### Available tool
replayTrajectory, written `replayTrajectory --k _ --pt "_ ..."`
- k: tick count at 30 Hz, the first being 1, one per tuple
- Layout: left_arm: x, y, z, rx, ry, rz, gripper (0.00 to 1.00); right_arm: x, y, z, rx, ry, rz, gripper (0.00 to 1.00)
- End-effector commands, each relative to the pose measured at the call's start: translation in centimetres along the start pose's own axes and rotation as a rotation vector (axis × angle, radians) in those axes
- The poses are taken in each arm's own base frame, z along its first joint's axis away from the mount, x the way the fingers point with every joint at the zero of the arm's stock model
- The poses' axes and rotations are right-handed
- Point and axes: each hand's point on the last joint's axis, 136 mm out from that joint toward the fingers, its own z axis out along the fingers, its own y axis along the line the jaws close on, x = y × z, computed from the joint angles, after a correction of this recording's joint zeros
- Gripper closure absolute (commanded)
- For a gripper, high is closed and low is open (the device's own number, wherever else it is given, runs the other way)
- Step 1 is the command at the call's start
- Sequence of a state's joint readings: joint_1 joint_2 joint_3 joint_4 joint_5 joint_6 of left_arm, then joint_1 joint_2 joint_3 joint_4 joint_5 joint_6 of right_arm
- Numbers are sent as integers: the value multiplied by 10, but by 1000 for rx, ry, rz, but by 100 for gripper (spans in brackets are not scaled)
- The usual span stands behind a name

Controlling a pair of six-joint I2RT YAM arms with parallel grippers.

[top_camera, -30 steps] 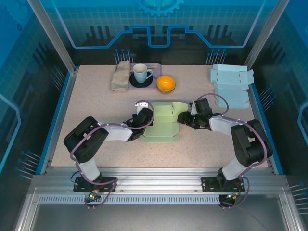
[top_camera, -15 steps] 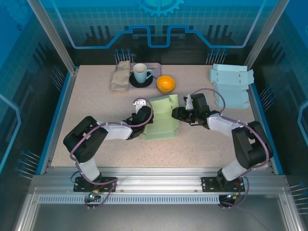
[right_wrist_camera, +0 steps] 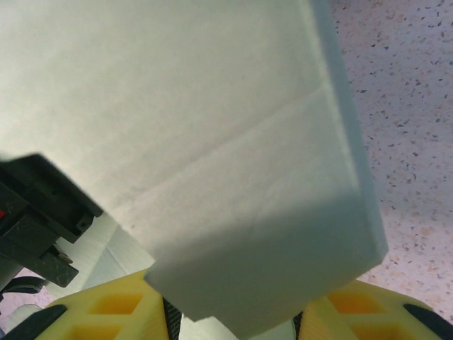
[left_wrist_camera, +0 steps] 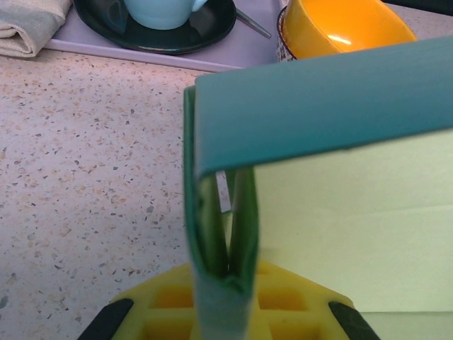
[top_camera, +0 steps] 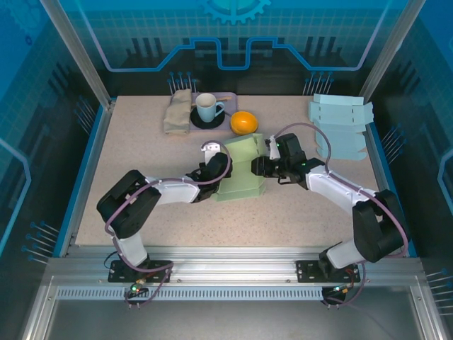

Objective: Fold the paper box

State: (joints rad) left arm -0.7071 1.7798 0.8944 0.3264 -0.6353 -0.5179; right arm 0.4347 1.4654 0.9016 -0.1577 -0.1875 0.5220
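Two arms meet mid-table [top_camera: 141, 149], where the green paper box [top_camera: 242, 177] stands partly raised between them. On the box's left side the left gripper [left_wrist_camera: 223, 283] is clamped on the doubled wall, apparently to anchor the sheet and keep that fold tight. From the right, the right gripper [right_wrist_camera: 233, 322] has a pale panel running down between its pads, likely to swing it upright; whether it pinches I cannot tell. Just beyond the far edge sits the orange bowl [top_camera: 243, 122], worth not nudging.
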Motion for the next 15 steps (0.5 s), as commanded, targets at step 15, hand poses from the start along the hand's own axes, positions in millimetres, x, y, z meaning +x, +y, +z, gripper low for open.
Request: replayTrajectory --k 15 --pt "27 0 -1 -43 117 128 100 -9 -30 -70 266 -89 -122 53"
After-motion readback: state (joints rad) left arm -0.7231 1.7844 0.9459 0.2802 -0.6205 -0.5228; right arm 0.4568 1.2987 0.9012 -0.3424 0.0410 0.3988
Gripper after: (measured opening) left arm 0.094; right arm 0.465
